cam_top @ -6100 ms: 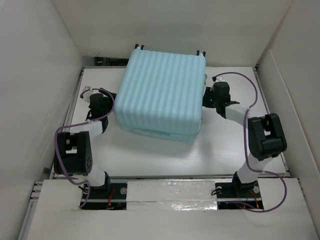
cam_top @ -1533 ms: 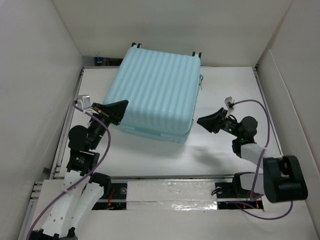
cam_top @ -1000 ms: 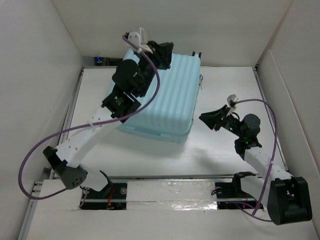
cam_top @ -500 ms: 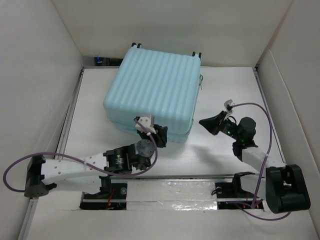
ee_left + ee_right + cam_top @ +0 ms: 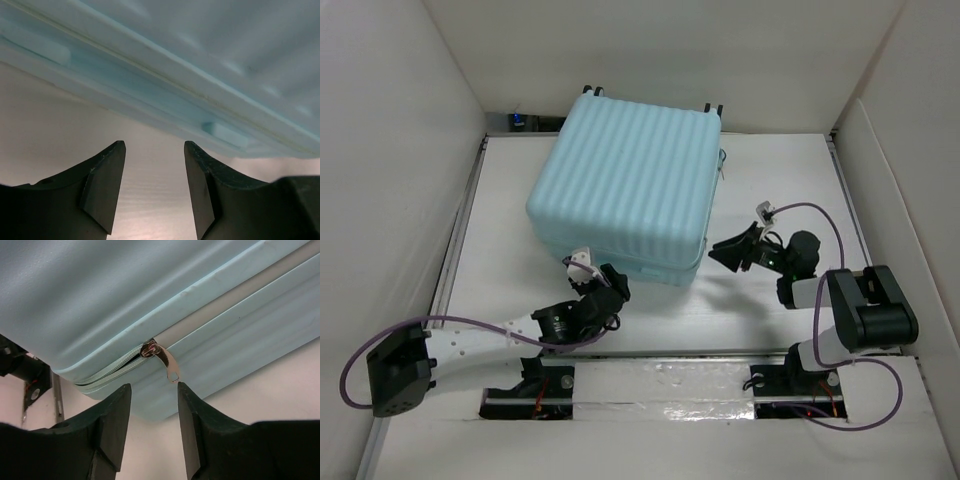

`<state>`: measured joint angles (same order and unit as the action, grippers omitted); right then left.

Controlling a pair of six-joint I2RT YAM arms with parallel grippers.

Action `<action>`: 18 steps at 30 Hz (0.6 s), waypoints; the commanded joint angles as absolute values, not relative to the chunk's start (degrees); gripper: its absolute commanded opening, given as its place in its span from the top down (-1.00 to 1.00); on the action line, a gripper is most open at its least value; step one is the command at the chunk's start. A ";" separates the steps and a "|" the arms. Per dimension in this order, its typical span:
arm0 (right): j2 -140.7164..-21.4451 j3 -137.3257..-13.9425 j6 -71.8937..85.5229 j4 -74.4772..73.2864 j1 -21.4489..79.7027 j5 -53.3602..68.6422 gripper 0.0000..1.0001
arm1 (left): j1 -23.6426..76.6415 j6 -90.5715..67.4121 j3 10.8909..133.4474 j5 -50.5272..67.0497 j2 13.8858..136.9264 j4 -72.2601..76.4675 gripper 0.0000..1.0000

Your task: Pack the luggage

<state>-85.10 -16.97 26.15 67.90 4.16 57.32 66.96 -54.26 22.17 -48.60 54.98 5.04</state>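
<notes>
My left tool (image 5: 154, 150) has dropped back, jaws now spread and empty; the pale aqua ribbed hard-shell suitcase (image 5: 630, 190) lies closed just ahead. Likewise spread, the right tool (image 5: 154, 390) faces its silver zipper pull (image 5: 167, 362): probably zipping next.

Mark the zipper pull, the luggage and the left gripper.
zipper pull (image 5: 166, 361): right wrist view, on the metal tab's middle.
luggage (image 5: 630, 180): top external view, on the ribbed upper shell.
left gripper (image 5: 154, 150): left wrist view, midway between its open fingertips.
</notes>
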 commanded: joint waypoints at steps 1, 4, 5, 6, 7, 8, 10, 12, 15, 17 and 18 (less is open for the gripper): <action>-88.58 -20.03 28.73 81.47 3.96 60.90 0.02 | 63.03 -53.62 20.14 -43.17 52.12 14.83 0.04; -92.53 -22.32 28.82 81.64 3.96 62.92 -0.04 | 59.60 -52.65 18.03 -39.03 52.47 17.65 0.01; -93.59 -23.02 29.35 83.65 3.96 62.84 -0.04 | 58.89 -52.30 17.58 -38.24 52.64 18.54 0.01; -94.56 -23.29 29.96 85.15 3.96 63.02 -0.03 | 57.41 -52.12 17.14 -36.58 52.99 19.07 0.01; -95.27 -23.47 30.75 86.30 3.96 64.06 -0.03 | 56.78 -51.68 16.62 -35.87 53.26 20.20 0.01; -96.58 -23.99 30.59 85.70 3.96 64.33 -0.04 | 56.17 -51.59 16.35 -35.34 53.52 20.74 0.01; -97.47 -25.49 30.32 85.86 4.57 64.25 -0.09 | 55.11 -50.98 16.17 -33.93 54.40 21.97 0.01; -97.82 -25.84 29.80 85.26 4.57 63.72 -0.10 | 54.32 -50.36 16.17 -33.23 55.10 22.58 0.01; -98.52 -26.63 28.74 84.28 4.57 63.98 -0.13 | 52.91 -49.22 16.26 -31.74 56.59 24.25 0.01; -99.14 -27.59 29.88 85.68 4.57 64.77 -0.14 | 51.42 -48.87 16.52 -30.42 57.56 25.83 0.01; -99.40 -27.86 30.23 86.13 4.57 65.21 -0.14 | 51.42 -48.61 16.61 -30.06 58.70 26.36 0.00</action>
<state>-98.63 -25.50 30.06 72.51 4.19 63.31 52.42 -50.61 16.49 -32.51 57.06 22.06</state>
